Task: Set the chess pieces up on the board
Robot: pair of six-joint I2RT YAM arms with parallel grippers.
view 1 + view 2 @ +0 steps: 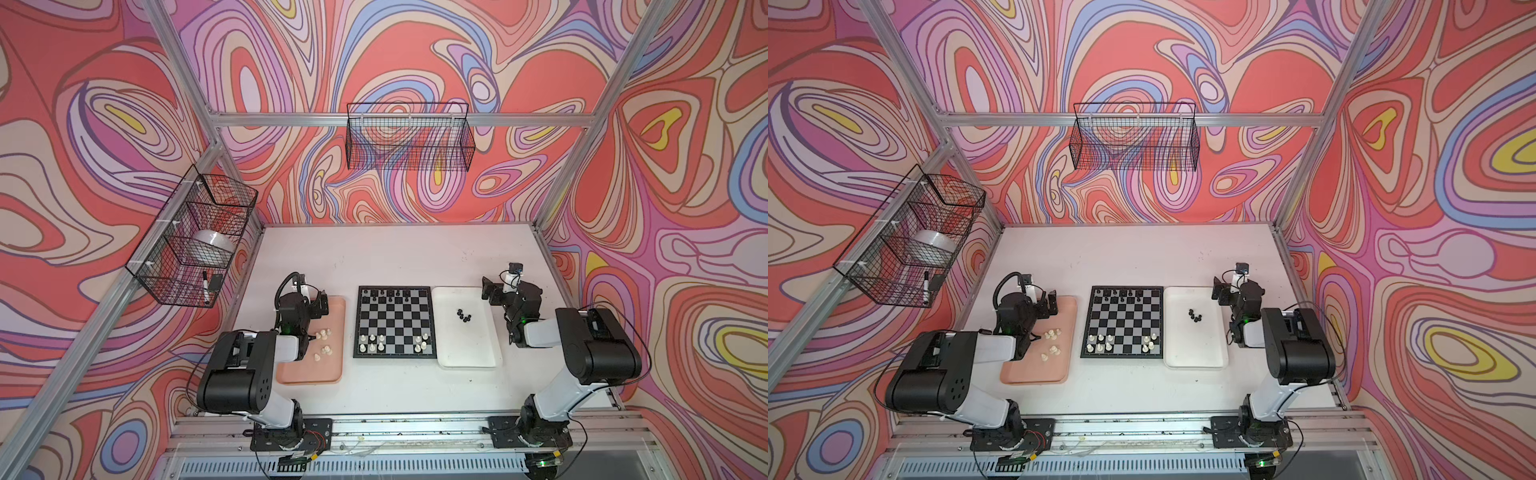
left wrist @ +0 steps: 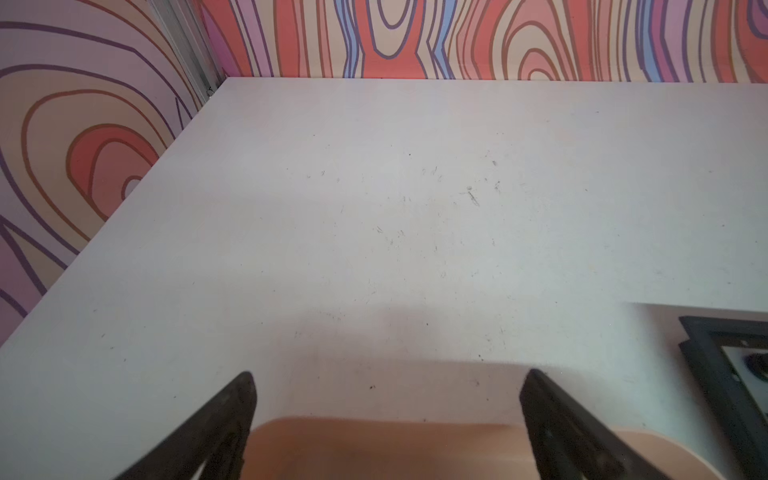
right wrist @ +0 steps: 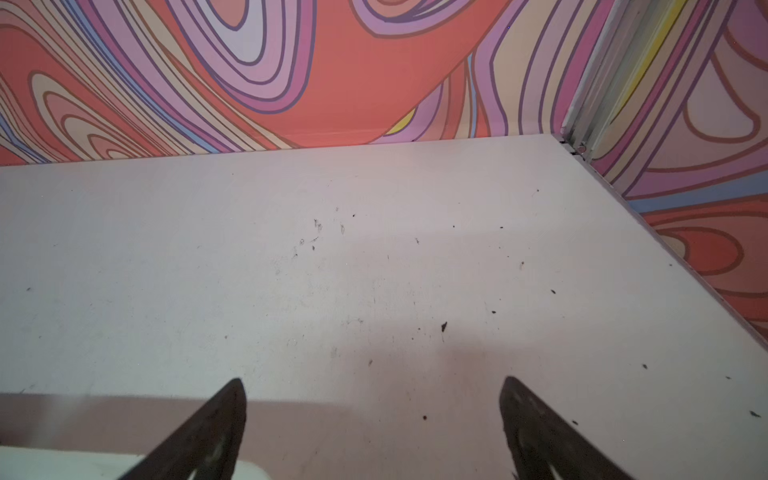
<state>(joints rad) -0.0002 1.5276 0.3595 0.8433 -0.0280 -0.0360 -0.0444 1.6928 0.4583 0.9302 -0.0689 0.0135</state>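
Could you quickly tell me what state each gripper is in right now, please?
Left gripper: open, holding nothing.
Right gripper: open, holding nothing.

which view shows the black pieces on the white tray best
A top view: both top views show the black pieces whole, clustered on the white tray. The right wrist view catches only a tray corner; the left wrist view shows neither.
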